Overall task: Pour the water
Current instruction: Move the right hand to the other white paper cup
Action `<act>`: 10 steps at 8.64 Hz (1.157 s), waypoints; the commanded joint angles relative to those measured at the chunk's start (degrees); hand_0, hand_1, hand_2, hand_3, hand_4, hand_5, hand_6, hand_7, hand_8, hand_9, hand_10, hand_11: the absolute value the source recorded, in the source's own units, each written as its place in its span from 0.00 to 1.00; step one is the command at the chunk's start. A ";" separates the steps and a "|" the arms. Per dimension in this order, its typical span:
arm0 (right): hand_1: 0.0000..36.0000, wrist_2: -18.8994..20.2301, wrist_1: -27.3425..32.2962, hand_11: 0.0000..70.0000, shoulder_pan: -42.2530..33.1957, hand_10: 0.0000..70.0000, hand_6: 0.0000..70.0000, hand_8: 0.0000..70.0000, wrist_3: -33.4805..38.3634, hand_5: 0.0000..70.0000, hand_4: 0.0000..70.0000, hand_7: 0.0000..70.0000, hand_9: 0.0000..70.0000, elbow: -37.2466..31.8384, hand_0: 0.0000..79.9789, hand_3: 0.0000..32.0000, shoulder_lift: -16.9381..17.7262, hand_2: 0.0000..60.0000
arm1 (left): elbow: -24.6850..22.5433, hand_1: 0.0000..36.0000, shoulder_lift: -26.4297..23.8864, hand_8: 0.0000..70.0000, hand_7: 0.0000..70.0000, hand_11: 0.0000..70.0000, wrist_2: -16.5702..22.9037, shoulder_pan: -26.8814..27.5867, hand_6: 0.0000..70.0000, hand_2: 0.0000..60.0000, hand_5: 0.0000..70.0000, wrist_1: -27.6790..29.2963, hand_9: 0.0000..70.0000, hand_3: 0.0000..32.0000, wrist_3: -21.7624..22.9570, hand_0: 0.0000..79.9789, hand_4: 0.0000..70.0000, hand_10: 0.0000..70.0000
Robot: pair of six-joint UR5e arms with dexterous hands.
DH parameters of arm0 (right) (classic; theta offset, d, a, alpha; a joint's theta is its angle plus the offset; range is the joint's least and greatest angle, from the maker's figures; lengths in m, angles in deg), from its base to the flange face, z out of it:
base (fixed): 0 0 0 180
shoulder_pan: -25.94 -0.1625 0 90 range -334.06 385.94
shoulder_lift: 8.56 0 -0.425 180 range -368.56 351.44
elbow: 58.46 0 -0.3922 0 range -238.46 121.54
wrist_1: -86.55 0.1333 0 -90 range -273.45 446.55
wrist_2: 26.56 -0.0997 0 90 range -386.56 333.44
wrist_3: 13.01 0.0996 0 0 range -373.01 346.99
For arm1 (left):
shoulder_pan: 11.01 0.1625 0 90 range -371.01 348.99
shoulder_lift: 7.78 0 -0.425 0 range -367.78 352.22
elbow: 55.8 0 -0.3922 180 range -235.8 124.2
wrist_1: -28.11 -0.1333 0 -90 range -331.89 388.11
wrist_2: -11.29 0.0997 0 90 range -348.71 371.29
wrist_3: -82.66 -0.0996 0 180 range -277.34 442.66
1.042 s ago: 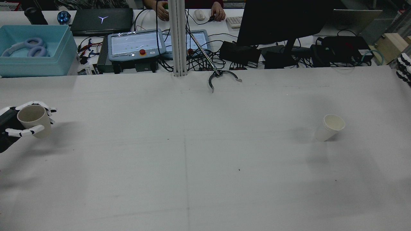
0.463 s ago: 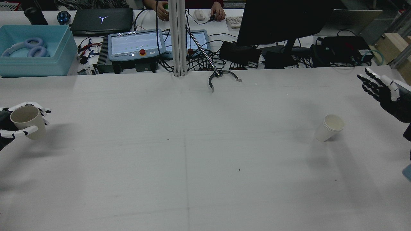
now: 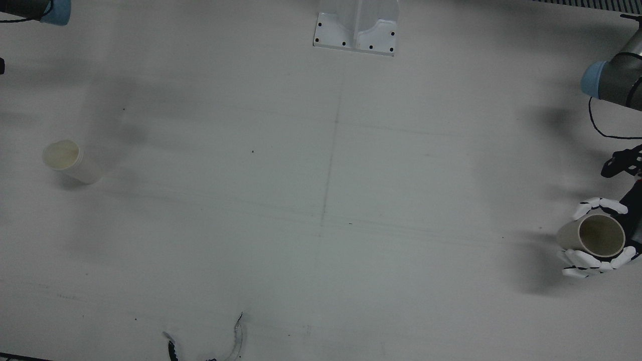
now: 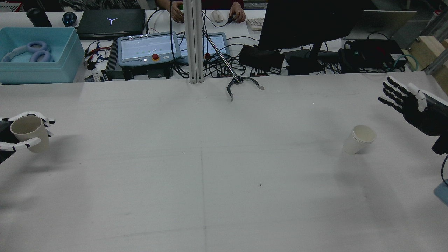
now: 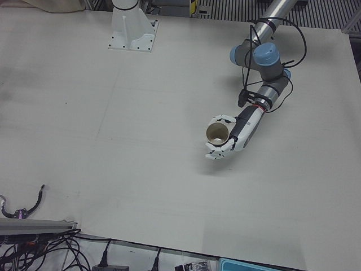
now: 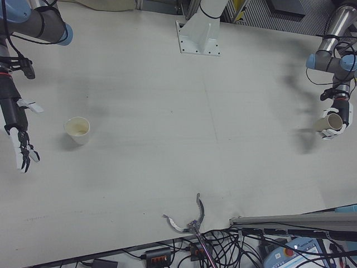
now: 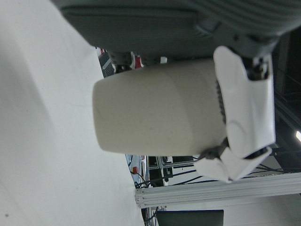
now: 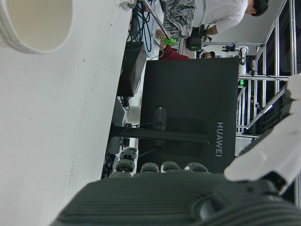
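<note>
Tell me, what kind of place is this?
Probably a robotics lab: two arms with hands work at a white table, behind it teach pendants, a monitor and tangled cables, with a person at a keyboard.

at the table's (image 4: 210,175) far left in the rear view, a cup (image 4: 26,132) within the left hand (image 4: 15,134). far right, a second cup (image 4: 360,139) standing on the table, right hand (image 4: 411,103) beyond and apart.
</note>
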 commanded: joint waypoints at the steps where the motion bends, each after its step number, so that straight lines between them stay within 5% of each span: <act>1: 0.43 -6.24 0.03 0.00 -1.96 0.00 0.00 0.00 -7.71 0.00 0.00 0.00 0.00 0.97 0.49 0.00 0.70 0.38 | -0.82 0.86 0.01 0.25 0.65 0.52 0.09 0.04 0.40 1.00 0.61 -0.58 0.40 0.00 -0.06 0.61 0.32 0.34; 3: 0.42 -10.21 0.37 0.00 -6.08 0.00 0.00 0.00 -28.85 0.00 0.00 0.00 0.00 5.00 0.47 0.00 4.12 0.38 | -1.26 0.84 0.45 0.25 0.63 0.52 0.17 -0.05 0.39 1.00 0.58 -0.85 0.39 0.00 -0.15 0.60 0.31 0.34; 5: 0.38 -13.35 9.20 0.01 -5.58 0.00 0.00 0.00 -39.13 0.00 0.00 0.00 0.00 0.40 0.41 0.00 3.43 0.39 | -1.43 0.85 0.45 0.25 0.63 0.52 0.09 -0.05 0.39 1.00 0.58 -0.93 0.39 0.00 -0.15 0.60 0.31 0.34; 8: 0.32 -15.23 16.88 0.02 -2.94 0.00 0.00 0.00 -34.43 0.00 0.00 0.00 0.00 -9.28 0.26 0.00 2.28 0.41 | -2.66 0.85 0.01 0.25 0.63 0.52 0.09 0.04 0.39 1.00 0.59 -2.16 0.39 0.00 -0.85 0.60 0.31 0.34; 10: 0.34 -15.14 19.44 0.01 -2.32 0.00 0.00 0.00 -30.20 0.00 0.00 0.00 0.00 -10.98 0.30 0.00 2.28 0.40 | -2.75 0.85 -0.43 0.25 0.63 0.52 0.18 0.21 0.40 1.00 0.60 -3.13 0.39 0.00 -0.94 0.60 0.32 0.34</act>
